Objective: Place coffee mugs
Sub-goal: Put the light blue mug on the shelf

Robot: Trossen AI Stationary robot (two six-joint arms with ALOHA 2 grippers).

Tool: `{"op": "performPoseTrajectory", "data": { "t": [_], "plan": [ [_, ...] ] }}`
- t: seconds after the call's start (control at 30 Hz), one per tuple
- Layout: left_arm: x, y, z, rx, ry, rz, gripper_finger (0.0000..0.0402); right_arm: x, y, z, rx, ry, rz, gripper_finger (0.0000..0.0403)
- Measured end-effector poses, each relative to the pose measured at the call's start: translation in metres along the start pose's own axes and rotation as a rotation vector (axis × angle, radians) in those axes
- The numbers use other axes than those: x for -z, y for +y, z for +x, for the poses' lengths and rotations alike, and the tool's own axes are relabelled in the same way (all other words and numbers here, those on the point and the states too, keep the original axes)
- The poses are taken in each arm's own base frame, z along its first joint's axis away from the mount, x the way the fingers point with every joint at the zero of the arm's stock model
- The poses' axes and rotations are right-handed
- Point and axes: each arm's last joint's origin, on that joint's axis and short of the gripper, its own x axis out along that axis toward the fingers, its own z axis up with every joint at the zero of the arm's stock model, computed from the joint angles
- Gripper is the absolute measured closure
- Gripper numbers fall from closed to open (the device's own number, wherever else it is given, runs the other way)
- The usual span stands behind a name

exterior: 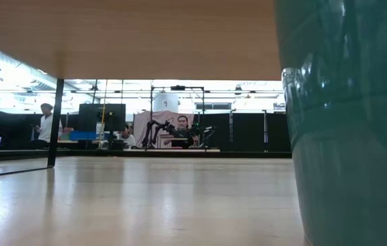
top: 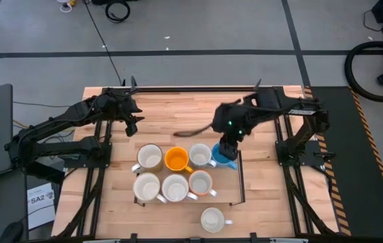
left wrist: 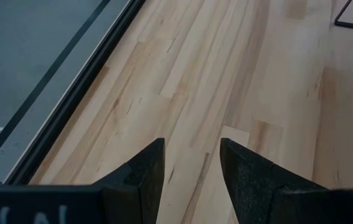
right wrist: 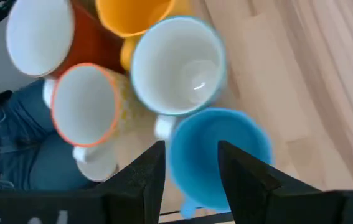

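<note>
Seven mugs stand upright on their bases in two rows on a low wooden shelf with thin black wire legs on the table. They include white ones [top: 149, 156], an orange one [top: 176, 160], an orange-rimmed one [top: 200, 182] and a blue one [top: 225, 162]. Another white mug [top: 213, 219] stands alone nearer the near edge. My right gripper [top: 226, 147] is open, right above the blue mug [right wrist: 216, 155]; its fingers [right wrist: 145, 177] stand over the rim on the handle side, and touch cannot be judged. My left gripper [left wrist: 192, 165] is open over bare wood near the far left [top: 134, 120].
In the right wrist view the white mug [right wrist: 176, 65], orange mug [right wrist: 132, 15], reddish-brown mug [right wrist: 39, 34] and orange-rimmed patterned mug [right wrist: 86, 106] crowd close beside the blue one. A teal glazed surface [exterior: 343, 123] fills the low view's right side. Bare wood lies right of the shelf.
</note>
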Motion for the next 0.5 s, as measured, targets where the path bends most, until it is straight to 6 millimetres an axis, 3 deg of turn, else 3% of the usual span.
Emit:
{"op": "performPoseTrajectory", "data": {
  "t": [0.27,0.5],
  "plan": [
    [0.0,0.0,0.0,0.0,0.0,0.0,0.0242,0.03,0.052,0.006,0.013,-0.079,-0.02,0.0251],
    [0.0,0.0,0.0,0.0,0.0,0.001,0.0242,0.065,0.104,0.01,-0.056,-0.246,0.021,0.0251]
  ]
}}
